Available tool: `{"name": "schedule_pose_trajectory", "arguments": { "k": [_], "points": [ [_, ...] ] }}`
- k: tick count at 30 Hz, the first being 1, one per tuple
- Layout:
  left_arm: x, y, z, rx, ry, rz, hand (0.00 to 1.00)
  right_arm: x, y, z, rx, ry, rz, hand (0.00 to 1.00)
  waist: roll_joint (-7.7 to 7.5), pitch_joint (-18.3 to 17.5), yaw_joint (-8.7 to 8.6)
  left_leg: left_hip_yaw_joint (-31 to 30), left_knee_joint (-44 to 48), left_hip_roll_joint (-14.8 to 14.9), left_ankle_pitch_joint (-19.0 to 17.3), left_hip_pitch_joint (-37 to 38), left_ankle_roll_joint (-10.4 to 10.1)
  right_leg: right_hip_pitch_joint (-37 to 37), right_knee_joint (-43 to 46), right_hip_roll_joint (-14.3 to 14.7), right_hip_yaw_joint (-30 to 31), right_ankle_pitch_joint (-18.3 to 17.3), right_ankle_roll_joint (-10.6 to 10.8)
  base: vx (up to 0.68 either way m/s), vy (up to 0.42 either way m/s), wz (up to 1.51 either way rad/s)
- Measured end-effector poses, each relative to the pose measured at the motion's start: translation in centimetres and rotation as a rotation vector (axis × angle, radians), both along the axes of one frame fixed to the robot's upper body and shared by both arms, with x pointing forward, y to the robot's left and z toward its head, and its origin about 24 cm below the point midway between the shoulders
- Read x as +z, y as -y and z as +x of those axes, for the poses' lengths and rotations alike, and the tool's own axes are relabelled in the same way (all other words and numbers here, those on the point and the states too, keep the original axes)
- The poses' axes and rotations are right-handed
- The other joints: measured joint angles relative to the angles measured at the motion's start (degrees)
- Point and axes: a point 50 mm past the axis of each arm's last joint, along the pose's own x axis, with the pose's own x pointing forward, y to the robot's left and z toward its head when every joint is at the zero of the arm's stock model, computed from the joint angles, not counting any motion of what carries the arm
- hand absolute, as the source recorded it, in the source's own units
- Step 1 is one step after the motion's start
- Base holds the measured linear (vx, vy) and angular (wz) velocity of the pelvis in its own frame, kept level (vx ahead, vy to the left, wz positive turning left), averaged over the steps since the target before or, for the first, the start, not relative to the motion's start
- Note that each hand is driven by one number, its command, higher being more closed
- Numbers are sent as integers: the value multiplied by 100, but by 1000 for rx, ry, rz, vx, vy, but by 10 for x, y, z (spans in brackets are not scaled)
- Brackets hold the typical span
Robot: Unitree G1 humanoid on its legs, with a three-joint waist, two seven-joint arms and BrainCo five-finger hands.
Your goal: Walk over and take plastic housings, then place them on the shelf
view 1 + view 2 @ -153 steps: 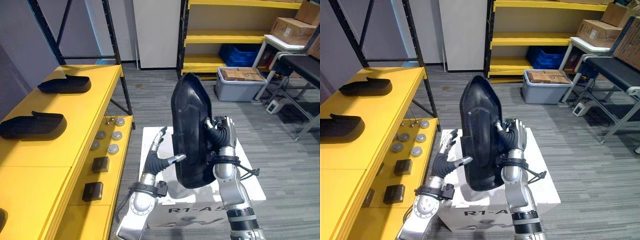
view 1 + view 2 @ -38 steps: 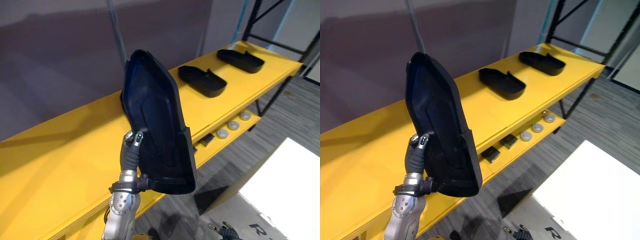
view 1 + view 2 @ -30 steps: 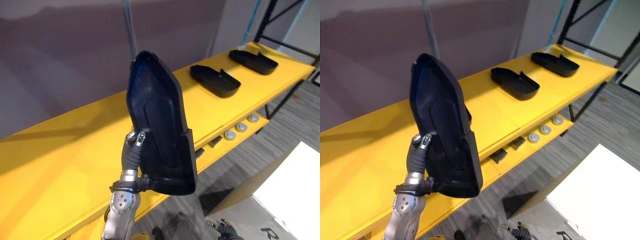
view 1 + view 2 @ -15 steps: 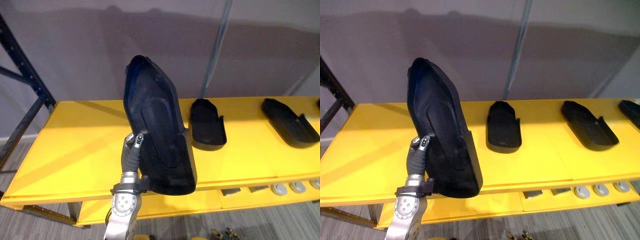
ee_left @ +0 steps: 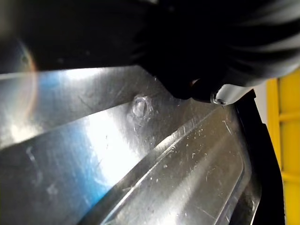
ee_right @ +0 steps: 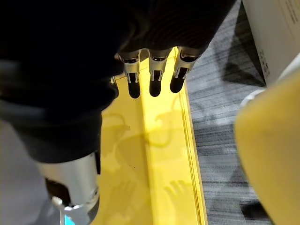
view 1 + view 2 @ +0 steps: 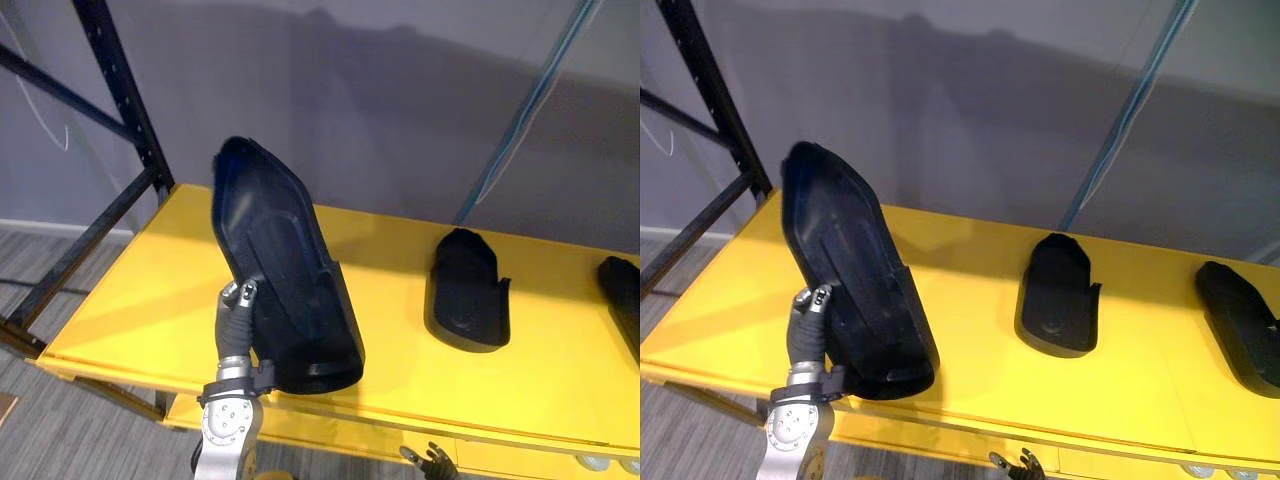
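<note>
A large black plastic housing point(image 7: 285, 280) stands nearly upright, leaning back to the left, with my left hand point(image 7: 234, 318) shut on its lower left edge. Its lower end is over the front left part of the yellow shelf top point(image 7: 140, 300); I cannot tell whether it touches. The left wrist view shows the housing's glossy surface point(image 5: 140, 154) from very close. My right hand point(image 7: 1016, 464) hangs low below the shelf's front edge, and its fingers point(image 6: 153, 77) are straight and hold nothing.
Two more black housings point(image 7: 467, 292) point(image 7: 1240, 322) lie flat on the shelf to the right. A black rack post point(image 7: 122, 95) rises at the shelf's left end and a thin pole point(image 7: 530, 100) at the back. A lower yellow ledge point(image 6: 154, 154) runs above grey floor.
The whole view has swung to the shelf's left end and come closer. The housing stays in my left hand and leans a little more to the left.
</note>
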Motion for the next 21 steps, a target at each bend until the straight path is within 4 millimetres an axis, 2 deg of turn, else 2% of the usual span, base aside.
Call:
{"name": "schedule_pose_trajectory", "arguments": {
  "k": [2, 3, 4, 5, 6, 7, 8, 9, 10, 11, 12, 13, 14, 15, 17, 18, 19, 20, 21],
  "points": [
    [-2, 3, 2, -13, -9, -5, 100, 0, 10, -3, 8, -17, -33, 0, 48, -45, -60, -90, -196, 369, 39, 66, 23, -9, -52, -170, 11, -20, 48, 5, 329, -5],
    [-4, 8, 3, -29, -14, -10, 100, -2, 17, -5, 12, -37, -52, 0, 130, -102, -170, -315, -547, 513, 311, 134, -7, -17, -106, -290, -11, -15, 267, 28, 556, 10],
    [-5, 15, 6, -56, -19, -21, 100, -2, 25, -9, -1, -56, -73, 0, 298, -207, -246, -570, -971, 454, 477, 214, -562, -74, -158, -408, -2, -6, 567, 49, 552, 21],
    [-6, 18, 8, -71, -19, -18, 100, -4, 27, -11, -6, -72, -74, 0, 295, -234, -326, -580, -1099, 373, 304, 242, -843, -83, -221, -487, -7, 42, 647, 49, 587, 28],
    [-7, 16, 14, -81, -23, 13, 100, -9, 13, -16, -16, -104, -34, 0, 23, -186, -390, -561, -1078, 77, 316, 185, -848, -89, -338, -775, 36, 259, 632, 22, 556, 20],
    [-12, 12, 16, -78, -47, 30, 100, -10, 5, -16, -35, -103, -11, 0, -15, -199, -408, -528, -967, -18, 267, 113, -765, -90, -497, -847, 110, 669, 650, -2, 507, 7],
    [-14, 11, 17, -82, -54, 36, 100, -10, 4, -14, -29, -99, -10, 0, -14, -197, -408, -507, -850, -18, 232, 75, -711, -91, -537, -848, 153, 874, 664, -24, 452, -22],
    [-13, 11, 17, -88, -51, 43, 100, -10, -1, -11, -7, -90, -6, 0, -9, -181, -347, -399, -659, 14, 161, 34, -633, -212, -491, -840, 285, 1185, 585, -51, 419, -40],
    [-11, 13, 19, -96, -38, 45, 100, -10, -8, -8, 14, -84, 4, 0, -13, -172, -249, -243, -539, 25, 120, -5, -568, -355, -399, -827, 356, 1406, 347, -62, 399, -49],
    [-10, 14, 20, -99, -34, 45, 100, -9, -11, -6, 24, -80, 10, 0, -23, -177, -212, -139, -509, 31, 113, -13, -553, -459, -343, -838, 382, 1526, 210, -86, 355, -59],
    [-9, 16, 20, -100, -33, 43, 100, -8, -14, -2, 42, -67, 11, 0, -50, -201, -197, 44, -569, -19, 114, 35, -447, -555, -433, -876, 427, 1856, 90, -107, 307, -53],
    [-5, 19, 19, -105, -13, 51, 100, -5, -13, 6, 50, -42, 6, 0, 47, -131, -205, 189, -752, -84, 38, 125, -219, -629, -304, -845, 487, 1757, 207, -153, 314, -41],
    [-2, 20, 21, -107, 0, 58, 100, -4, -14, 9, 53, -28, 6, 0, 20, -72, -247, 212, -731, -109, 57, 135, -184, -749, 196, -760, 654, 1385, 507, -179, 204, -12],
    [-2, 21, 21, -103, 2, 60, 100, -3, -15, 10, 57, -18, 7, 0, 13, -60, -288, 195, -782, -150, 84, 204, -115, -903, 1136, -409, 917, 586, 643, -153, 97, 5],
    [-1, 24, 21, -98, 5, 51, 100, -4, -15, 4, 51, -28, 9, 0, 4, -79, -270, 245, -994, -363, 144, 339, -26, -889, 1669, 68, 1061, -175, 514, -123, 14, 7],
    [0, 24, 21, -91, 9, 48, 100, -4, -14, 2, 49, -32, 9, 0, -14, -102, -246, 287, -1157, -526, 192, 378, 1, -847, 1523, 75, 967, -383, 250, -100, -1, 7],
    [0, 24, 22, -87, 10, 49, 100, -5, -12, 2, 49, -37, 7, 0, -17, -147, -252, 293, -1271, -651, 236, 356, -52, -757, 1179, -14, 914, -497, 100, -82, -38, 8],
    [1, 21, 22, -69, 14, 68, 100, -6, -12, -1, 51, -47, 11, 0, 29, -167, -256, 271, -1316, -719, 322, 251, -78, -560, 479, -20, 955, -584, 189, -65, -35, 9],
    [-1, 20, 22, -60, 2, 68, 100, -6, -9, -1, 52, -47, 5, 0, 98, -156, -268, 232, -1336, -673, 367, 231, -88, -539, 393, 50, 934, -509, 160, -68, -65, 8]
  ]
}}
